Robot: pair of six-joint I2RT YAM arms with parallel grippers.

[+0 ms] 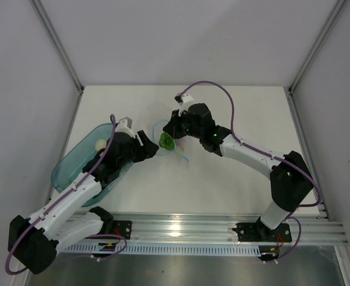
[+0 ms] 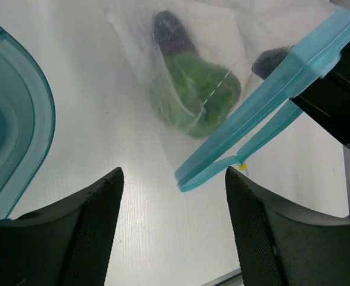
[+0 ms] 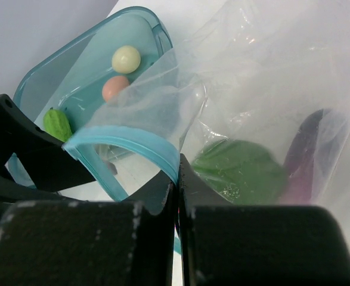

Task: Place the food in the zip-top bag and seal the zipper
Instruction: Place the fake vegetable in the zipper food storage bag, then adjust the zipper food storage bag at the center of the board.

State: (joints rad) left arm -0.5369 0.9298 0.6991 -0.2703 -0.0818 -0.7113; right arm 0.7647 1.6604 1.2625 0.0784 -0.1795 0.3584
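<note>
The clear zip-top bag (image 1: 173,145) lies at mid-table and holds a green food piece (image 2: 195,95) and a purple one (image 2: 173,34). My right gripper (image 3: 177,174) is shut on the teal zipper strip (image 3: 127,140) at the bag's mouth and holds it up and open. The green (image 3: 240,170) and purple (image 3: 309,152) pieces also show through the bag in the right wrist view. My left gripper (image 2: 175,196) is open and empty. It sits just short of the free end of the zipper (image 2: 270,101), with the strip's tip between its fingers.
The translucent blue oval tray (image 1: 61,173) lies at the left, under my left arm. It holds a cream ball (image 3: 126,59), an orange piece (image 3: 115,87) and a green piece (image 3: 56,124). Its rim (image 2: 19,113) is close on the left of my left gripper.
</note>
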